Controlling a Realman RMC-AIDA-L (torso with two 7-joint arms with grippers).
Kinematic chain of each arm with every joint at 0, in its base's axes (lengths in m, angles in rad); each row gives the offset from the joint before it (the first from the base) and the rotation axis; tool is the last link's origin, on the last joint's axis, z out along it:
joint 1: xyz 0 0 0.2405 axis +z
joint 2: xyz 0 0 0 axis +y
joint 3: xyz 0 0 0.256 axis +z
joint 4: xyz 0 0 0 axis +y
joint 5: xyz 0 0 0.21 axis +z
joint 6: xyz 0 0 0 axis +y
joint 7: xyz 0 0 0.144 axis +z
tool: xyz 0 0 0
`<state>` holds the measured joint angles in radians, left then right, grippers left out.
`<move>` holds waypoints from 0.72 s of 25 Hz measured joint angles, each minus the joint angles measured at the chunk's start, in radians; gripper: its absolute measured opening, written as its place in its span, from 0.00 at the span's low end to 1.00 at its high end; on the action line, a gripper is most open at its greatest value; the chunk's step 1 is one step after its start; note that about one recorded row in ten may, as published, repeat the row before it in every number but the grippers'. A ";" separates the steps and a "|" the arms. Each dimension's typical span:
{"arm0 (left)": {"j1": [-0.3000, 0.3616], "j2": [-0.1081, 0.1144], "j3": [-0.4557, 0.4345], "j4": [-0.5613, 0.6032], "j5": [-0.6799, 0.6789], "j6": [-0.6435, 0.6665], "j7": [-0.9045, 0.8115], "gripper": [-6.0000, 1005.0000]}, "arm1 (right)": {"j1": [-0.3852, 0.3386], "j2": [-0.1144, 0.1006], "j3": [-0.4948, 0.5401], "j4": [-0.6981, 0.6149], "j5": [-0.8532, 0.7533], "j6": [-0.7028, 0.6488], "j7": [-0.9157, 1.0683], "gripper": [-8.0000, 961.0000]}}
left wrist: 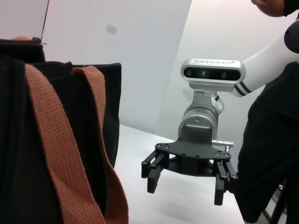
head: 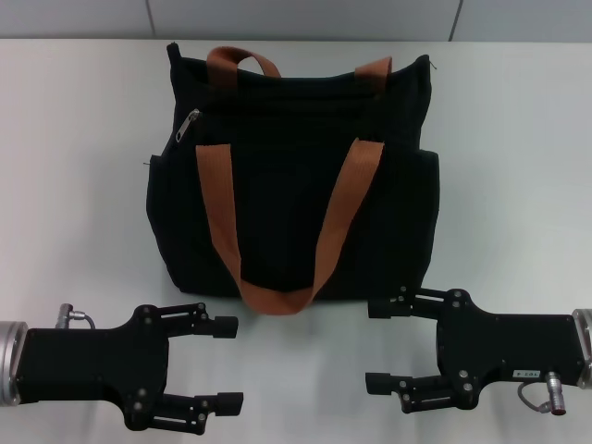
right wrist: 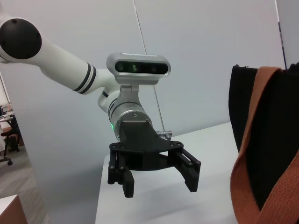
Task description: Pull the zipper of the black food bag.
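The black food bag (head: pixel 287 194) lies on the white table (head: pixel 74 185) in the middle of the head view, one rust-brown handle (head: pixel 222 222) draped toward me, the other at the far rim. The zipper, a small silver pull tab (head: pixel 188 125), sits at the bag's upper left corner. My left gripper (head: pixel 229 363) is open and empty on the near left, in front of the bag. My right gripper (head: pixel 376 345) is open and empty on the near right, its upper finger close to the bag's front edge. The left wrist view shows the bag (left wrist: pixel 14 140) and the right gripper (left wrist: pixel 185 191); the right wrist view shows the bag (right wrist: pixel 280 140) and the left gripper (right wrist: pixel 161 187).
The table reaches past the bag on both sides, and a pale wall (head: pixel 296 18) stands behind it. A person in dark clothing (left wrist: pixel 271 140) stands beyond the right arm in the left wrist view.
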<state>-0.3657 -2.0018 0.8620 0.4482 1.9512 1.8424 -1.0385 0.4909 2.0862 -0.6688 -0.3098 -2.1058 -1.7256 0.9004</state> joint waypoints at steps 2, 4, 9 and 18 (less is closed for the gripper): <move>0.000 0.000 0.000 0.000 0.000 0.000 0.000 0.83 | 0.000 0.000 0.000 0.000 0.000 0.000 0.000 0.87; 0.000 0.000 0.000 0.001 0.000 0.000 0.000 0.83 | 0.000 0.000 0.000 0.000 0.000 0.000 0.000 0.87; 0.003 0.000 -0.001 0.002 -0.002 -0.004 0.000 0.83 | 0.000 -0.001 0.000 0.000 0.000 0.000 0.000 0.87; -0.022 -0.033 -0.221 0.000 -0.018 0.126 0.035 0.83 | -0.005 -0.003 0.005 0.000 0.000 0.000 0.005 0.87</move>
<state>-0.3877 -2.0345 0.6408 0.4483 1.9331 1.9680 -1.0037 0.4856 2.0830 -0.6639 -0.3099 -2.1062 -1.7257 0.9059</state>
